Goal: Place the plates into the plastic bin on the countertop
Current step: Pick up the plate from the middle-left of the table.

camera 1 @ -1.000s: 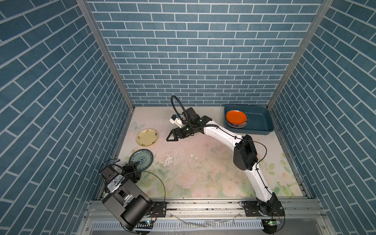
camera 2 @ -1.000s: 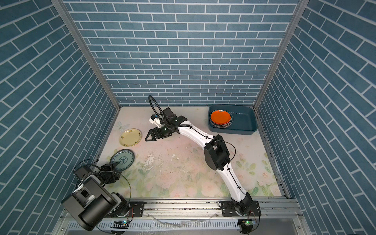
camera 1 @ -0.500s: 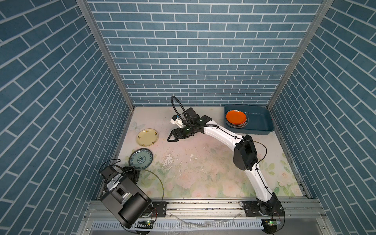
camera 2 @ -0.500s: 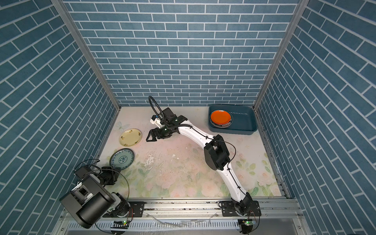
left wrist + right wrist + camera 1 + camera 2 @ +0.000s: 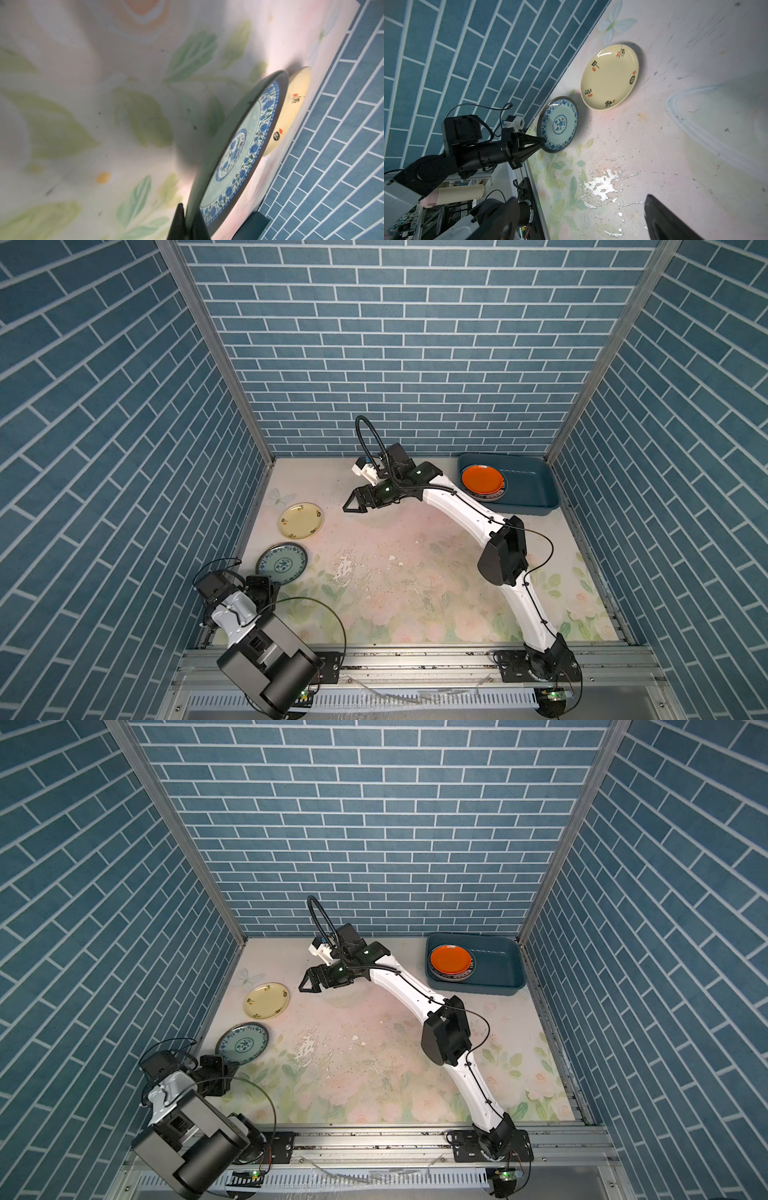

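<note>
left wrist view: we see blue-patterned celadon plate [image 5: 239, 149] at near-left side of countertop [image 5: 415, 572], its rim pinched in closed left gripper [image 5: 188, 216]. cream-yellow plate [image 5: 610, 76] just beyond, apart. orange plate [image 5: 482, 479] tops stack in plastic bin [image 5: 528, 489], far-right corner. right gripper [image 5: 348, 502] wide open, empty.
</note>
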Controlling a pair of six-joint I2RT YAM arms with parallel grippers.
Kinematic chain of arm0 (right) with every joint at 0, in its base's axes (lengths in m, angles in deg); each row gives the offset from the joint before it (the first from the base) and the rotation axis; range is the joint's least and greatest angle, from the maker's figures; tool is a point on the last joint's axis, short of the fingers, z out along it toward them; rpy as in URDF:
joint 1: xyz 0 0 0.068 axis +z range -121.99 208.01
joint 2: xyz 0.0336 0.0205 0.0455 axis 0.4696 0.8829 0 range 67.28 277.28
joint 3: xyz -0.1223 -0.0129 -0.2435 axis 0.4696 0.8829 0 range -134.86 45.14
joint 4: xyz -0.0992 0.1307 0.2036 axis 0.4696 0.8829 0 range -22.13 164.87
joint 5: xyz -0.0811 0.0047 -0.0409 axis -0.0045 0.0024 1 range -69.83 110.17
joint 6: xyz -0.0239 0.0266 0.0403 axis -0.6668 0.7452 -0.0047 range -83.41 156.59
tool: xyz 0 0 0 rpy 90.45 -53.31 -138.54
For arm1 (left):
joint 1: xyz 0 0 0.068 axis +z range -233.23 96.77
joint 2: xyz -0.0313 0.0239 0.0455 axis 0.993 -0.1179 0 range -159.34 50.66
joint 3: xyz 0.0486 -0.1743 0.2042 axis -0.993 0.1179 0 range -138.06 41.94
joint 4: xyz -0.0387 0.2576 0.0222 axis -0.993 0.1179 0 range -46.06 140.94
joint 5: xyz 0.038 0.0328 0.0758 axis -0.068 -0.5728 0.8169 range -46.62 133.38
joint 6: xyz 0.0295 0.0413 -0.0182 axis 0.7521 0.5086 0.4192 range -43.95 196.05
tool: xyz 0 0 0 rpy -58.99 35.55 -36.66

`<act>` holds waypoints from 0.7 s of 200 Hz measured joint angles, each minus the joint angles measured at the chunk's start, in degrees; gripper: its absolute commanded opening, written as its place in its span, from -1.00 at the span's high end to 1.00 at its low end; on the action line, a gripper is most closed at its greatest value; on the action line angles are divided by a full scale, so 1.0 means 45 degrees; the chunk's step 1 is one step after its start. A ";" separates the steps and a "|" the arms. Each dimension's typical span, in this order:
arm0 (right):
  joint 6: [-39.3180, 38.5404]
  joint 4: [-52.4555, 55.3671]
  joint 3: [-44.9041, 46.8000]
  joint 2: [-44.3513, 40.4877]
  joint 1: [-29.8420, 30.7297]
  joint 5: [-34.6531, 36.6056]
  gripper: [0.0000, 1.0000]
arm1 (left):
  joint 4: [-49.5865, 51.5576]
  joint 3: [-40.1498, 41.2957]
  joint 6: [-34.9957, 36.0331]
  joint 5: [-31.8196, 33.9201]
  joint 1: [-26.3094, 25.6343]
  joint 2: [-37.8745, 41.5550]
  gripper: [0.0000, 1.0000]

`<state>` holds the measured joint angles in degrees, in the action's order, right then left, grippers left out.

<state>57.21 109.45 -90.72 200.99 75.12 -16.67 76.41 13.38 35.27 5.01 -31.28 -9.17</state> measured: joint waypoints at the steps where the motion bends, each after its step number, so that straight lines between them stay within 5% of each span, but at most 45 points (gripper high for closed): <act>1: 0.0000 0.0005 -0.0010 0.0000 -0.0015 0.0010 -0.88 | 0.0073 -0.0053 0.0029 0.0015 -0.0005 0.0029 1.00; 33: 0.0131 0.0000 -0.0097 -0.0058 -0.0801 0.0146 -0.89 | 0.2584 -0.2798 0.0457 0.0223 -0.0593 0.0495 1.00; 66: 0.0340 0.0073 -0.0083 -0.0525 -0.1933 0.0641 -0.89 | 0.3293 -0.4794 0.0029 0.0340 -0.2574 0.0534 1.00; 99: 0.0369 0.0359 -0.0073 -0.1710 -0.2992 0.1651 -0.90 | 0.2875 -0.6776 -0.0996 0.0835 -0.5867 -0.0568 1.00; 140: 0.0374 0.0767 0.0554 -0.3662 -0.3983 0.3614 -0.90 | 0.1190 -1.0724 -0.1404 0.1030 -1.0482 -0.4867 1.00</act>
<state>58.89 112.91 -88.22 184.51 57.20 -0.41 81.77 -34.88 28.96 9.65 -78.45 -31.07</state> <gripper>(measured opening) 0.948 0.076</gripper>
